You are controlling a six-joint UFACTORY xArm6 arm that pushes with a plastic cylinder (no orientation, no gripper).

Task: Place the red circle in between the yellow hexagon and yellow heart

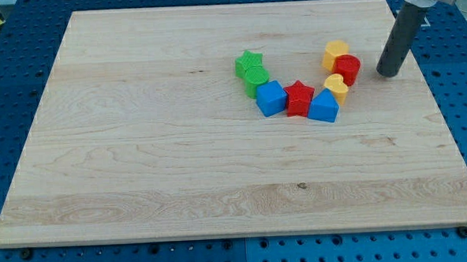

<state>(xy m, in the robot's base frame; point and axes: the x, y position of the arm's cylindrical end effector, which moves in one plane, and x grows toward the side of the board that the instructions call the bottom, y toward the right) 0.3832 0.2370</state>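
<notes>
**Red circle sits between the yellows**

Here, in the camera view, my tip (387,74) stands bare, touching nothing, near the red circle (348,68) on the view's right. The circle lies leftward, touching the yellow hexagon (334,54), above the yellow heart (336,86).

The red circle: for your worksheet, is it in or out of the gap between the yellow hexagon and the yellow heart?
In. The red circle sits between the yellow hexagon above-left and the yellow heart below-left.
</notes>
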